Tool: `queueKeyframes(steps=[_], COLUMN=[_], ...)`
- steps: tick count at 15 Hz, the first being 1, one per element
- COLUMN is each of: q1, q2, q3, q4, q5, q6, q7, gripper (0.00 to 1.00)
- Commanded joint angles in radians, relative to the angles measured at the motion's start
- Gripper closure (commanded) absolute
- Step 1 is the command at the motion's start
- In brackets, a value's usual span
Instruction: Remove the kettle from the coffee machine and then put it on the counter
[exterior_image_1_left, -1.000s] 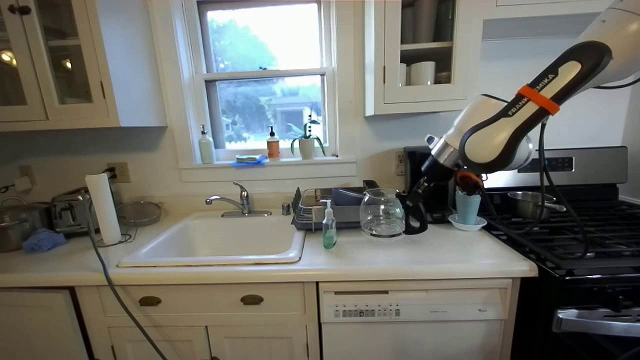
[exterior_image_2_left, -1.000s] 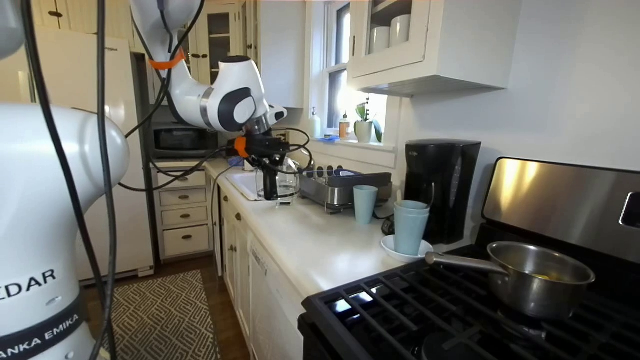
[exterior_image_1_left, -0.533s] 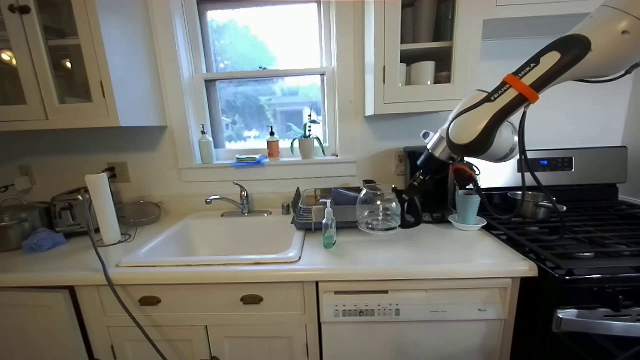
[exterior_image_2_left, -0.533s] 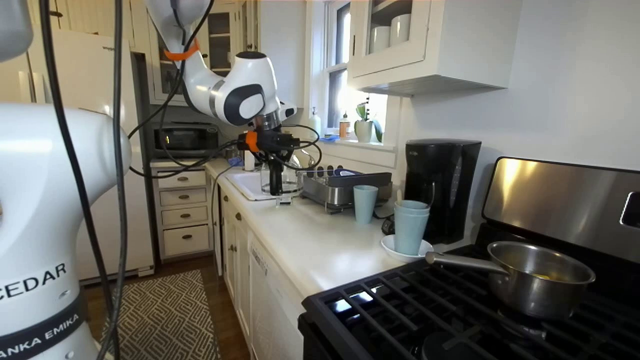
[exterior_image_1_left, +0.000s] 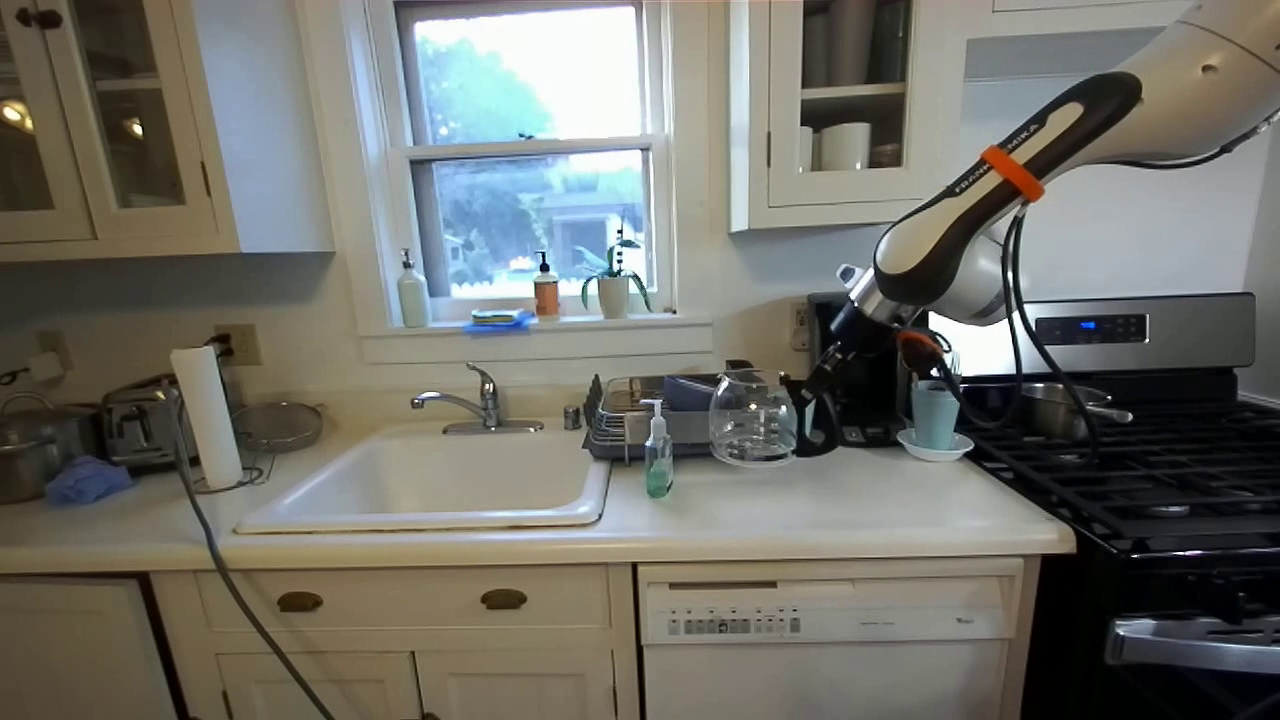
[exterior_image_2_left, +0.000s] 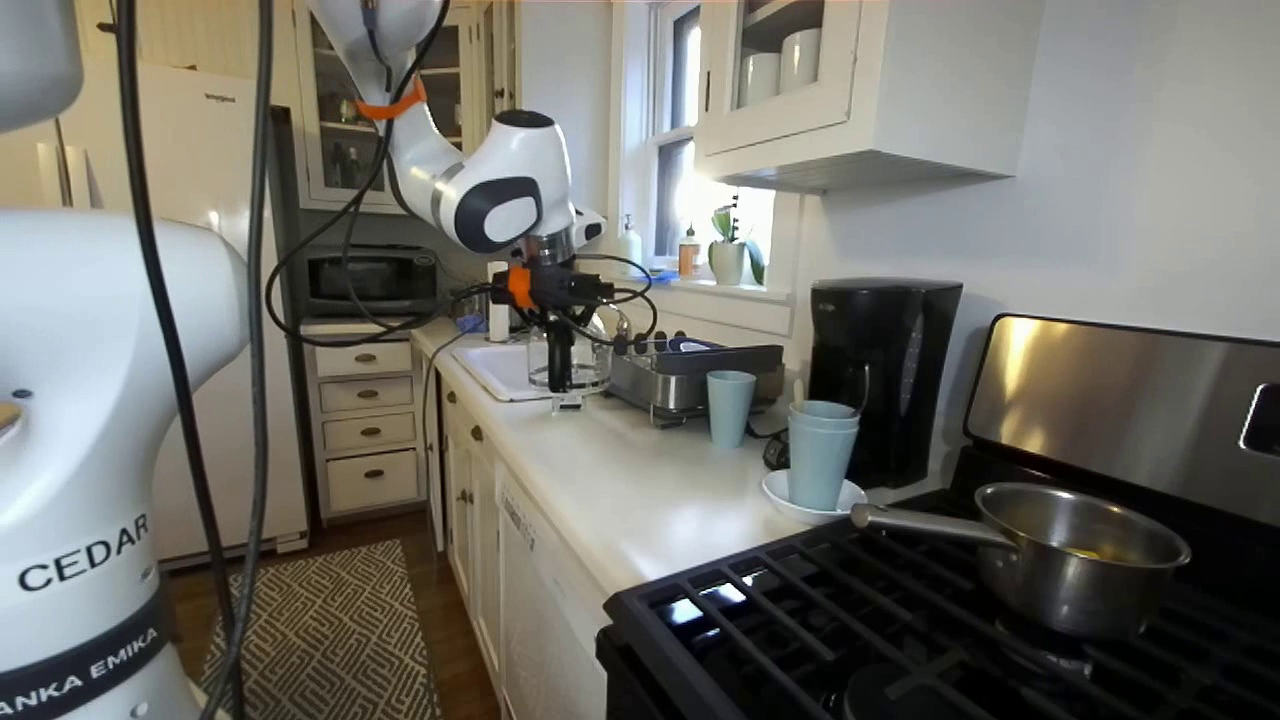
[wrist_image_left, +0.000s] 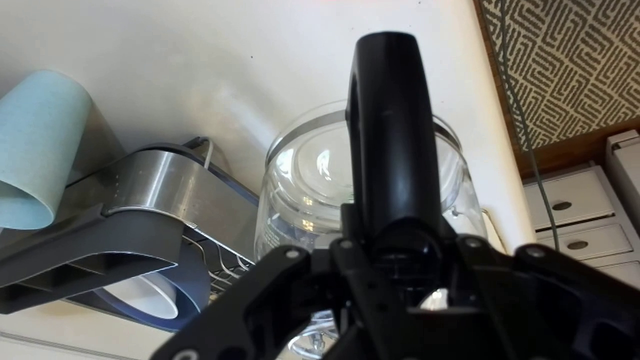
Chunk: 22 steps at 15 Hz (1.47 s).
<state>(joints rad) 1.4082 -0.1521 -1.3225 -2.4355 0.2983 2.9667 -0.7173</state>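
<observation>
My gripper (exterior_image_1_left: 814, 382) is shut on the black handle of the kettle (exterior_image_1_left: 752, 425), a clear glass carafe, in both exterior views (exterior_image_2_left: 560, 322). In the wrist view the handle fills the space between the fingers (wrist_image_left: 395, 220), with the kettle's glass (wrist_image_left: 310, 170) behind it. The kettle is upright and looks held a little above the counter (exterior_image_1_left: 820, 515), in front of the dish rack. The exact gap is hard to tell. The black coffee machine (exterior_image_2_left: 880, 385) stands at the wall apart from the kettle, also in an exterior view (exterior_image_1_left: 868, 400) behind the gripper.
A green soap bottle (exterior_image_1_left: 658, 465) stands beside the kettle near the sink (exterior_image_1_left: 420, 518). The dish rack (wrist_image_left: 150, 180) is behind it. Teal cups (exterior_image_2_left: 732, 408) stand near the coffee machine, some on a white saucer (exterior_image_2_left: 780, 492). A pot (exterior_image_2_left: 1080, 570) sits on the stove (exterior_image_2_left: 760, 610).
The arm and the kettle have moved slightly toward the wall and sink, and the kettle sits a little higher in view. The gripper keeps hold of the handle.
</observation>
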Motion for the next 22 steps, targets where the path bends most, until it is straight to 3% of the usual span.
queueKeyframes(steps=[1, 10, 16, 19, 22], q1=[0.147, 0.509, 0.74, 0.841, 0.904], q2=[0.007, -0.042, -0.126, -0.195, -0.269], q3=[-0.148, -0.533, -0.781, -0.879, -0.931], q4=[0.046, 0.081, 0.144, 0.202, 0.266], q5=[0.048, -0.065, -0.202, -0.242, -0.242], q6=[-0.017, -0.012, -0.003, 0.003, 0.004], q7=[-0.049, 0.009, 0.071, 0.09, 0.072], gripper=[0.92, 0.92, 0.92, 0.92, 0.92])
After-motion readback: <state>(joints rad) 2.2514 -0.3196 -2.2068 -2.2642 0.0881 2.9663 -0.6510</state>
